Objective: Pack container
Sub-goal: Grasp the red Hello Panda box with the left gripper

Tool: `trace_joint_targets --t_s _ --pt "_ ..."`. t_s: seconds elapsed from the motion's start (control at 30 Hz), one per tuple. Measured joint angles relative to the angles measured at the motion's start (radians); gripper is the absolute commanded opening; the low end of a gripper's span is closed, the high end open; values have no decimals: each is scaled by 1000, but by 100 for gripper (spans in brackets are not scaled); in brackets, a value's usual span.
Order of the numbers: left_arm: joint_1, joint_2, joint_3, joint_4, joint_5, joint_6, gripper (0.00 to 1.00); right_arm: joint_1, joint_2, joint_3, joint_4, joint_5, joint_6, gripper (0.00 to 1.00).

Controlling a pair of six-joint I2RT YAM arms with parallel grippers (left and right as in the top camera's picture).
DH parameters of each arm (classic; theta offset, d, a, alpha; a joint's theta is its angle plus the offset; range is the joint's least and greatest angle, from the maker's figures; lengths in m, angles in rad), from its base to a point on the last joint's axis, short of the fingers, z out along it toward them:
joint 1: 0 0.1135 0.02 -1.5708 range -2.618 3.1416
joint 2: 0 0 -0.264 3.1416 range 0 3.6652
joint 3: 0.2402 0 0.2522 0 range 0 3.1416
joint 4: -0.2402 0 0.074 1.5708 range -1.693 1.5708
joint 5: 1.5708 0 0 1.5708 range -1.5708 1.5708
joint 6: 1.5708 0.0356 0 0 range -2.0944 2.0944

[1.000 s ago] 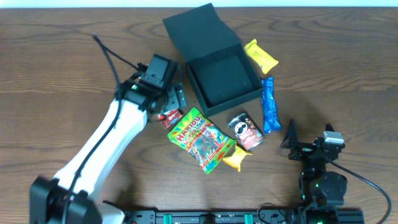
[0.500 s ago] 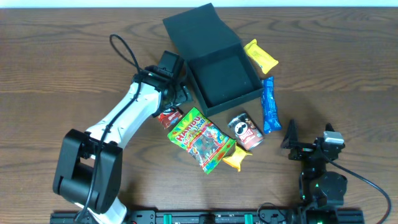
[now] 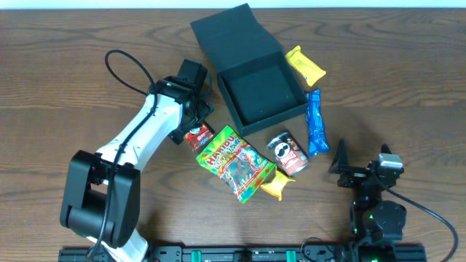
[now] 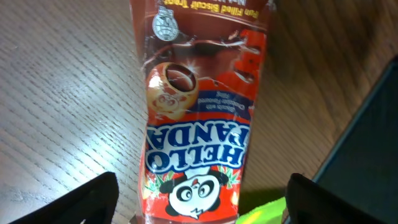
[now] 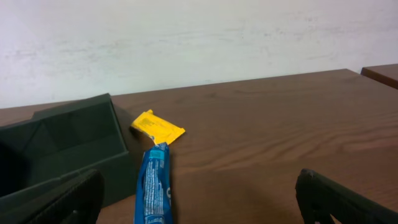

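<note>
The container (image 3: 261, 94) is a dark square box, open, with its flap lid (image 3: 234, 36) laid back. It also shows at the right edge of the left wrist view (image 4: 373, 124) and at the left of the right wrist view (image 5: 62, 149). My left gripper (image 3: 188, 125) is open just left of the box. Its jaws straddle a red Hello Panda packet (image 4: 199, 106) lying on the table (image 3: 199, 136), with the fingertips (image 4: 87, 202) apart from it. My right gripper (image 3: 364, 171) is open and empty at the front right, well above the table.
A Haribo bag (image 3: 237, 161) lies beside the red packet, with a Pringles can (image 3: 287, 153) and a yellow packet (image 3: 278, 185) to its right. A blue packet (image 3: 316, 122) and another yellow packet (image 3: 304, 64) lie right of the box.
My left arm has swung and turned its wrist, moving from beside the box's left corner down over the red packet. The right arm has not moved.
</note>
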Motion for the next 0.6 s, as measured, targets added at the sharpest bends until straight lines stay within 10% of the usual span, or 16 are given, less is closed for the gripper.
trace_joint_targets --t_s 0.6 --pt "18 82 0 78 -42 -34 95 0 0 0 0 0 0 99"
